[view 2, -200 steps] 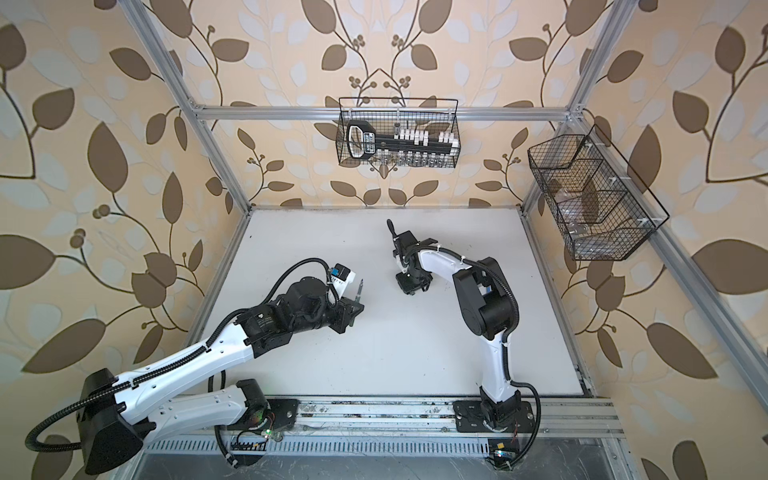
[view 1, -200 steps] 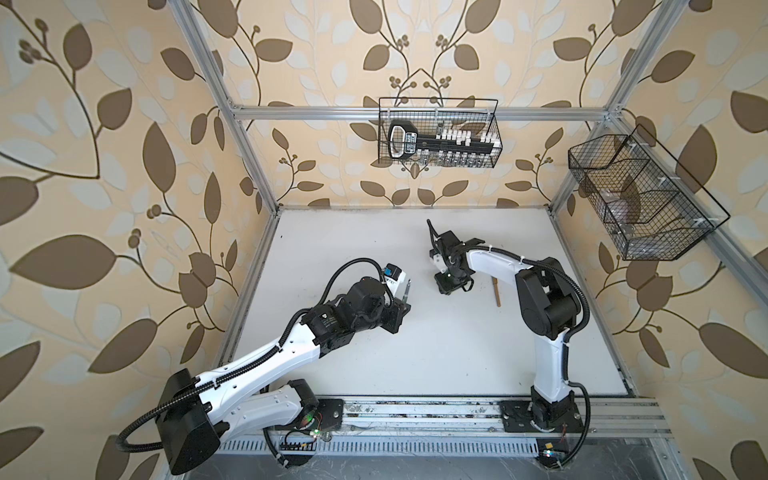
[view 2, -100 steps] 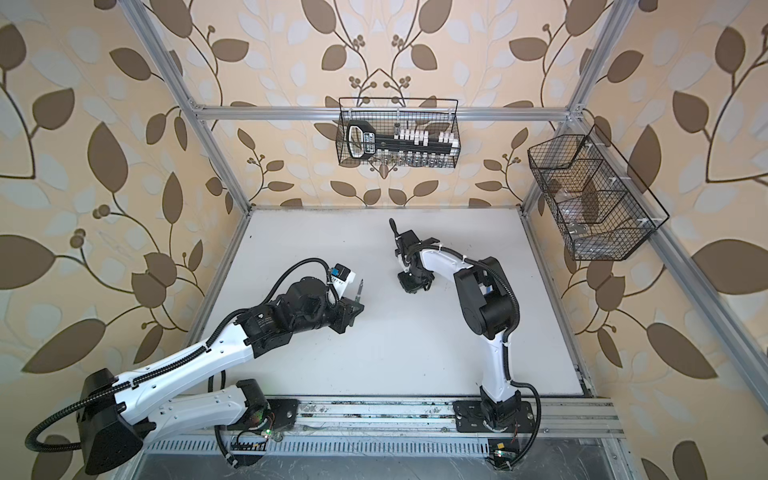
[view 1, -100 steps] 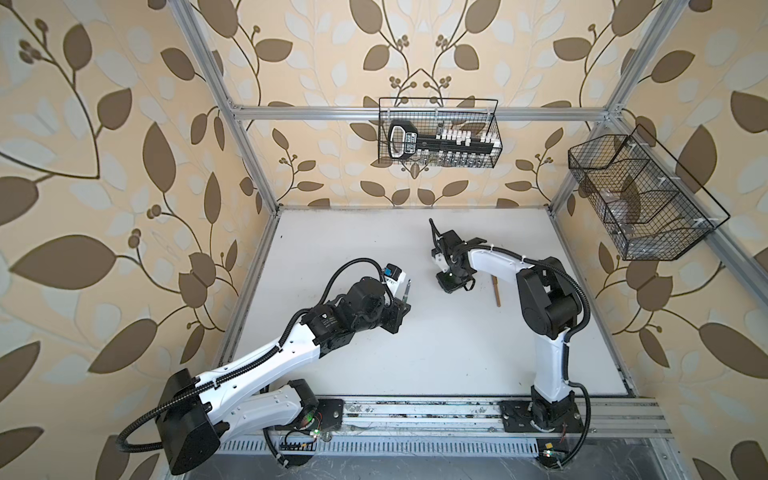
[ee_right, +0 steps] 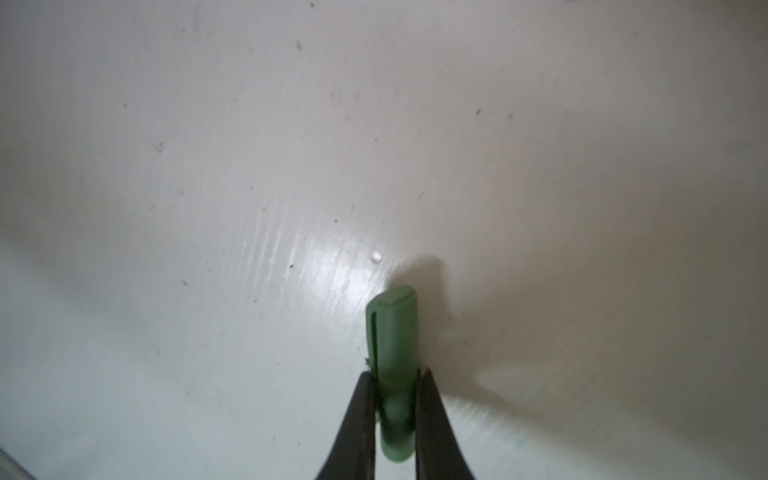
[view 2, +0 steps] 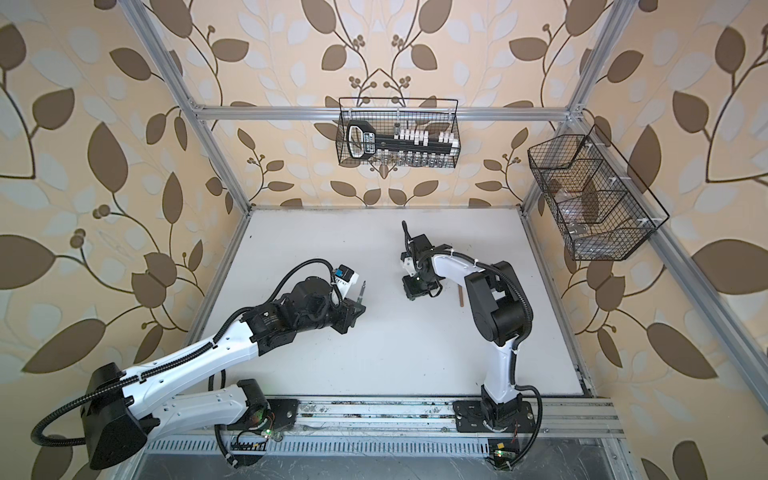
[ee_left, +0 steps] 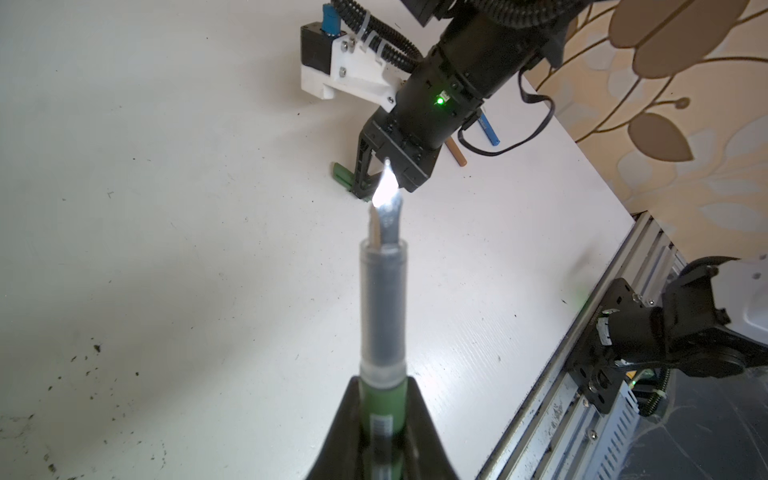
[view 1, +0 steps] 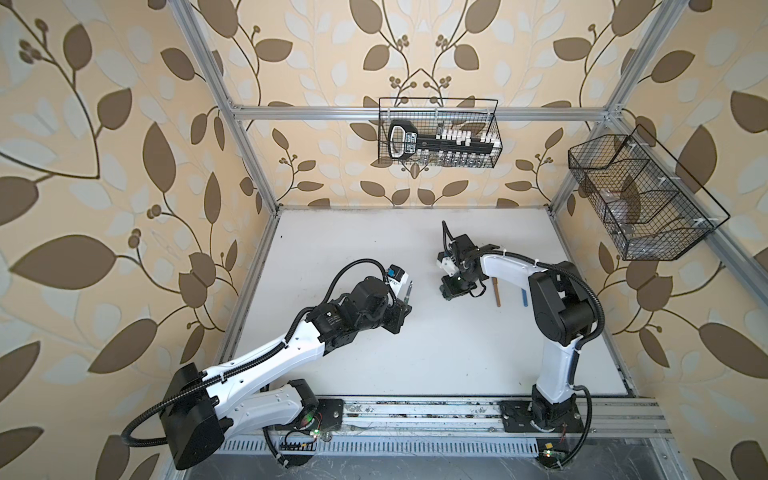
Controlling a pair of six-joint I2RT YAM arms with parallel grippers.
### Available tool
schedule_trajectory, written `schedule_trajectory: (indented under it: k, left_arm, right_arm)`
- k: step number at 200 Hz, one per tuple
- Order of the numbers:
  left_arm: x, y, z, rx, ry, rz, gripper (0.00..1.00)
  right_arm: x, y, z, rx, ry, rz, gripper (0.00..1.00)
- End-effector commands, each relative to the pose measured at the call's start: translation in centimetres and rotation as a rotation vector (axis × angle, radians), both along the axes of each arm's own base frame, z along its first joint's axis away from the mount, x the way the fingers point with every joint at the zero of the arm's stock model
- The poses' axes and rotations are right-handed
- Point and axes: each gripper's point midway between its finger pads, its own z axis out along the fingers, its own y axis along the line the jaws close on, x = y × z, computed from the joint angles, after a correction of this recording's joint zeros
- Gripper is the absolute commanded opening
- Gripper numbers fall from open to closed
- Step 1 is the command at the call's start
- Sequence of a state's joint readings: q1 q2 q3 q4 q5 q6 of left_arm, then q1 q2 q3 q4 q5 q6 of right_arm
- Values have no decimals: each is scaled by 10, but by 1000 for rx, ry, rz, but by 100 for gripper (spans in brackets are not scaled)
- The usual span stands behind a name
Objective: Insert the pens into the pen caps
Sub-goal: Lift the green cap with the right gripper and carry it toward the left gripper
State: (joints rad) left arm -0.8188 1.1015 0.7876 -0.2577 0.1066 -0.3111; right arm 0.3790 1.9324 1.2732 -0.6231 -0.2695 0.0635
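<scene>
My left gripper (view 1: pixel 405 306) is shut on the dark green pen (ee_left: pixel 382 316) and holds it above the table. The pen's pale section and shiny tip point toward the right arm. In a top view the pen (view 2: pixel 362 291) sticks out past the fingers. My right gripper (ee_right: pixel 395 378) points down at the table and is shut on the green pen cap (ee_right: pixel 392 332), which lies on the white surface. The left wrist view shows that cap (ee_left: pixel 343 174) beside the right gripper (ee_left: pixel 365 183). A tan pen (view 1: pixel 496 293) and a blue pen (view 1: pixel 525 298) lie just right of the right gripper.
A wire basket (view 1: pixel 438 133) with a black tool hangs on the back wall. A second wire basket (view 1: pixel 640 199) hangs on the right wall. The metal rail (view 1: pixel 415 411) carrying both arm bases runs along the table's front edge.
The right gripper's fingers have closed onto the green cap on the table. The left arm has stayed put with the green pen.
</scene>
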Motion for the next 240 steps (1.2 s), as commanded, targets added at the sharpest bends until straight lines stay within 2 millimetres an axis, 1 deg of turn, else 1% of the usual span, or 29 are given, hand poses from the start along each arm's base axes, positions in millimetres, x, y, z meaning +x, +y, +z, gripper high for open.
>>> schedule_trajectory:
  k: [1, 38, 48, 61, 81, 113, 123, 135, 152, 166, 175, 214, 240]
  left_arm:
    - [2, -19, 16, -41, -40, -72, 16]
    - [6, -33, 9, -36, -28, -112, 15]
    - [8, -36, 8, -33, -27, -122, 15]
    - [11, -39, 8, -29, -30, -124, 14]
    - [13, -44, 15, -48, -43, -132, 14]
    - [12, -47, 22, -81, -43, -140, 14]
    - [11, -47, 23, -86, -41, -139, 14]
    - [10, -45, 24, -91, -39, -134, 14]
    - [8, -42, 25, -97, -37, -124, 14]
    - [6, -38, 26, -104, -39, -116, 14]
    - [5, -37, 27, -108, -43, -113, 15]
    - [1, -38, 33, -126, -56, -134, 15]
    - [-3, -40, 37, -139, -58, -161, 15]
  right_arm:
    - [-9, 16, 26, 169, -18, -9, 10]
    - [-19, 18, 53, 357, -64, -73, 8]
    - [-22, 17, 57, 398, -74, -93, 8]
    - [-26, 16, 64, 434, -90, -109, 8]
    - [-30, 16, 75, 473, -114, -122, 8]
    - [-35, 19, 107, 558, -185, -138, 8]
    - [-37, 17, 112, 561, -198, -148, 8]
    - [-39, 12, 114, 538, -211, -166, 8]
    - [-43, -1, 110, 460, -224, -201, 7]
    - [-48, -4, 112, 460, -240, -201, 7]
    - [-51, -3, 116, 483, -248, -200, 7]
    - [-55, 14, 158, 671, -325, -176, 6]
    - [-57, 23, 179, 717, -377, -153, 5]
